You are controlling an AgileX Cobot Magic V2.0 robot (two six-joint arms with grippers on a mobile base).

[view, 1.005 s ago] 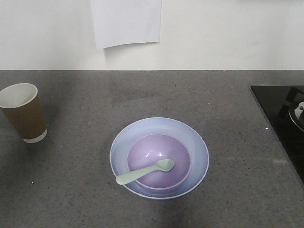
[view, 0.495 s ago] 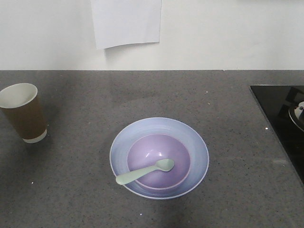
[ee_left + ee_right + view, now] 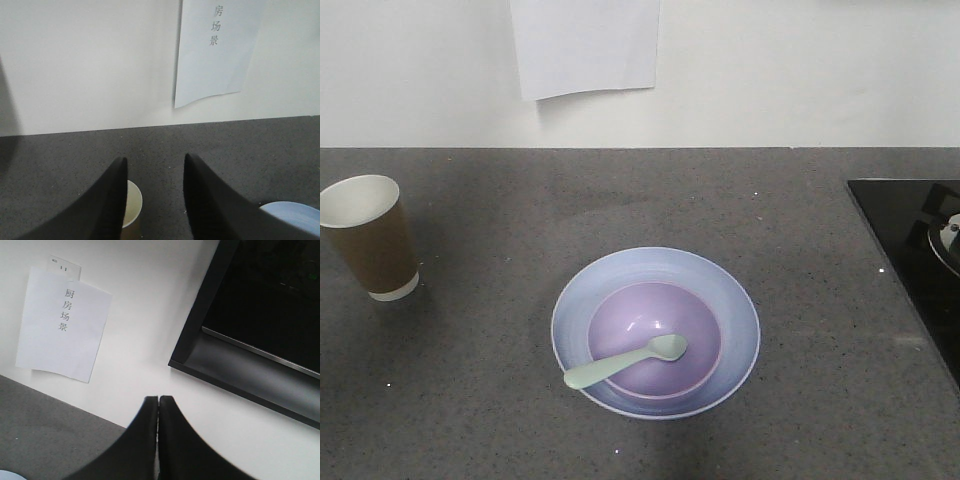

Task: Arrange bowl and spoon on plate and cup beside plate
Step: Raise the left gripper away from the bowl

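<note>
Bowl [image 3: 655,340] sits inside plate [image 3: 655,332], lower centre of front view, bowl a bit toward the plate's near side. Purple, upright, plain. Spoon [image 3: 626,362] lies in the bowl: oval head resting on the bowl floor right of centre, handle running down-left over the bowl rim, tip over the plate's outer rim. Plate pale blue, flat on the grey speckled countertop [image 3: 800,260], rim clear but for the spoon tip.

Cup [image 3: 368,237] at far left of front view, upright, mouth open upward, brown wall, white base band. Well apart from the plate, bare counter between them.

Left wrist view: left gripper [image 3: 153,197] lower centre, two dark fingers [image 3: 107,205] spread with a gap, nothing between them. Cup rim [image 3: 131,210] peeks out at the bottom edge, partly behind the left-hand finger. Slice of plate [image 3: 290,212] at lower right corner. White paper sheet [image 3: 216,47] with printed characters taped to the white wall [image 3: 85,60], upper right.

Right wrist view: right gripper [image 3: 158,440] bottom centre, fingers pressed together, no gap, holding nothing. Same paper sheet [image 3: 61,325] upper left on the wall. Black framed unit [image 3: 260,315] upper right. Sliver of plate at bottom left edge, tiny.

Front view also: black glossy cooktop [image 3: 910,250] at right edge set in the counter. Neither arm visible in front view.
</note>
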